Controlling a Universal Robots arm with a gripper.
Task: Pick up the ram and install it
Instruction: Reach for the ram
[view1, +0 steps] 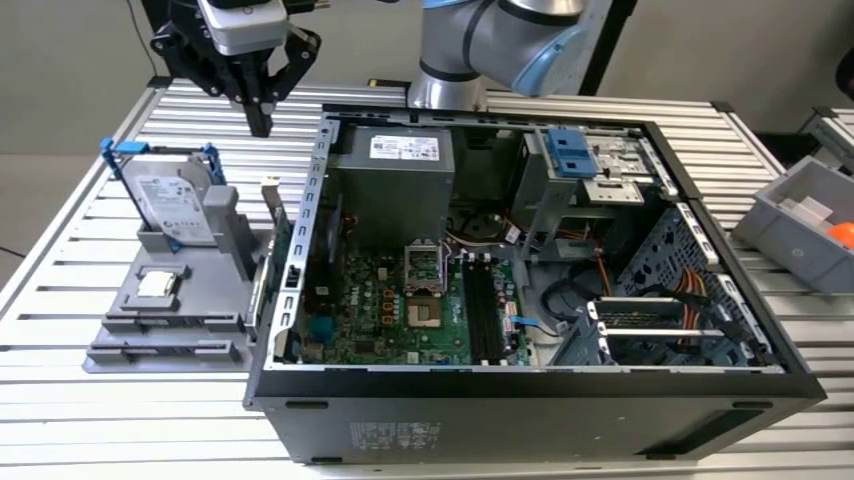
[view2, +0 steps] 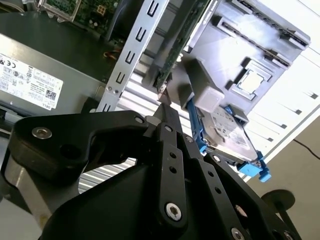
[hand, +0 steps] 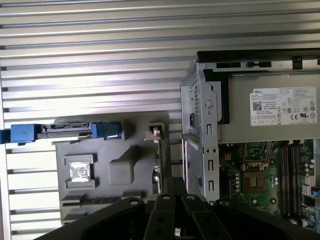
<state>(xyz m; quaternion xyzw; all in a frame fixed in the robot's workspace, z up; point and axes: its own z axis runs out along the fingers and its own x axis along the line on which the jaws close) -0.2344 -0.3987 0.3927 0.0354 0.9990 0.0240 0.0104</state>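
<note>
A black gripper (view1: 260, 122) on a robot arm hangs above a slatted metal counter (view1: 67, 240), just off the exterior view's left of an open computer case (view1: 534, 410). Its fingers (view2: 169, 145) are pressed together to a narrow point and hold nothing. Below them a grey fixture (view1: 147, 320) sits on the counter beside the case. It carries a hard drive (view1: 174, 205) with blue handles, a small silver chip (view1: 158, 285) and the ram (view1: 276, 240). The ram stands on its long edge in a long holder at the front of the fixture, with its long axis running crosswise to the case wall. In the first wrist view the ram (hand: 158, 160) appears as a thin dark line to the left of the fingertips, so the gripper (hand: 172, 181) does not seem to be lined up over it, with the stick lying below the tips (not touching them, as far as can be judged). In the second wrist view the ram (view2: 180, 45) shows as a dark strip well beyond the gripper (view2: 164, 107). The stick is seen edge-on throughout, so its chips cannot be made out. The black memory slots (view1: 481, 320) on the motherboard lie well apart from it, inside the case.
</note>
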